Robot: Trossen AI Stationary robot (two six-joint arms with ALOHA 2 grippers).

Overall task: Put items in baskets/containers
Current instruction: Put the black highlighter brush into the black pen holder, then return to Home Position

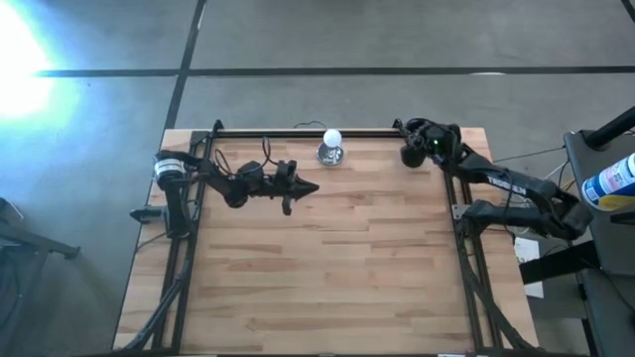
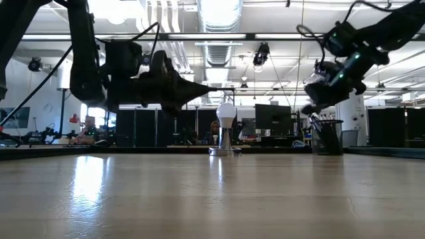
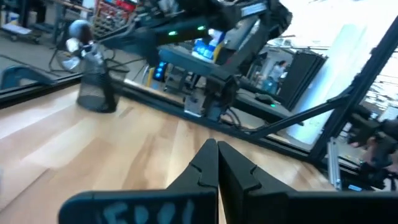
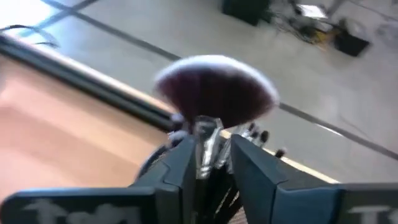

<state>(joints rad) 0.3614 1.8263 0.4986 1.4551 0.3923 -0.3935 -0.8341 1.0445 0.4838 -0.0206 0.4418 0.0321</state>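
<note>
The small black cup (image 2: 327, 138) stands at the table's far right corner, with several brush tips (image 4: 256, 133) sticking up out of it. My right gripper (image 4: 208, 146) hangs just above the cup (image 1: 410, 155) and is closing on the fan-headed brush (image 4: 214, 93). The dark fan head stands above the fingers. My left gripper (image 1: 304, 186) is shut and empty. It hovers level above the table's left middle (image 2: 214, 86) and points toward the right edge. In the left wrist view the cup (image 3: 96, 94) is far ahead of the shut fingers (image 3: 216, 158). My right gripper is closing on the fan brush at its silver ferrule (image 4: 204, 134), just under the fan head, between its two fingers (image 4: 181, 163). It comes from above, slanting down over the cup. The brush stands head up. Its handle is hidden below the fingers, so I cannot tell whether its end is in the cup.
A shiny silver object topped with a white ball (image 1: 331, 147) stands near the far edge's middle, between the two grippers. A black rail (image 1: 298, 130) runs along the far edge. Bare wood (image 1: 327, 268) fills the middle and near side. The frame posts stand at both sides.
</note>
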